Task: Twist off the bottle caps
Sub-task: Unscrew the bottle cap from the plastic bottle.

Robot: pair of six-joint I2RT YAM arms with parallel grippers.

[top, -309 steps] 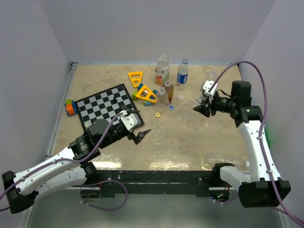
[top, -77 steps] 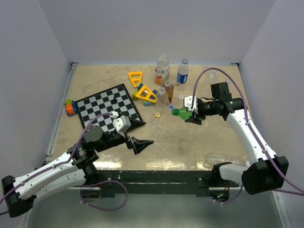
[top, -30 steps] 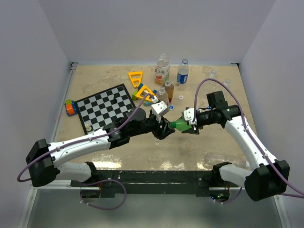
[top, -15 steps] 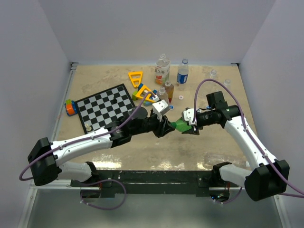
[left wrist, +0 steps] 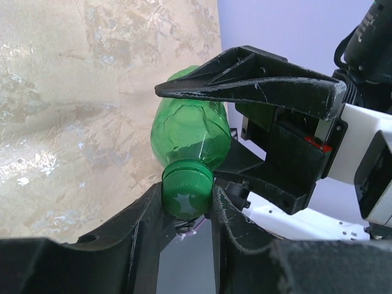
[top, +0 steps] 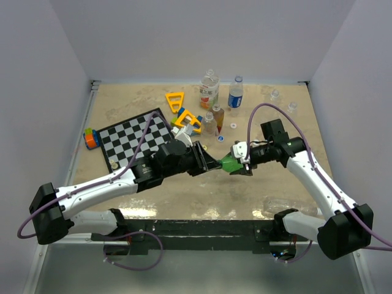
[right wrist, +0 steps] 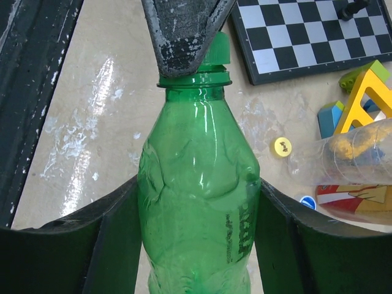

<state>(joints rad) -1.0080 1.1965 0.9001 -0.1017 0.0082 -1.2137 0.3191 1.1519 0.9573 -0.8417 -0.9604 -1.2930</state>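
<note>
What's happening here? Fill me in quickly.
The two arms are working on one green bottle together. The right gripper holds it by the body, on its side above the table, with the neck toward the left arm. The left gripper is shut on the green cap, which sits on the neck, not yet off. A few other bottles stand at the far side.

You get bright, even overhead light in the top view, and the surface (top: 269, 177) carries only soft, faint shadows under the arms. In your right wrist view, white glare streaks the surface left of the green bottle (right wrist: 196, 202), whose plastic shows crisp highlights. In your left wrist view the near parts of the left hand (left wrist: 187, 201) are dark and blurred, while the cap (left wrist: 187, 187) is sharp.
</note>
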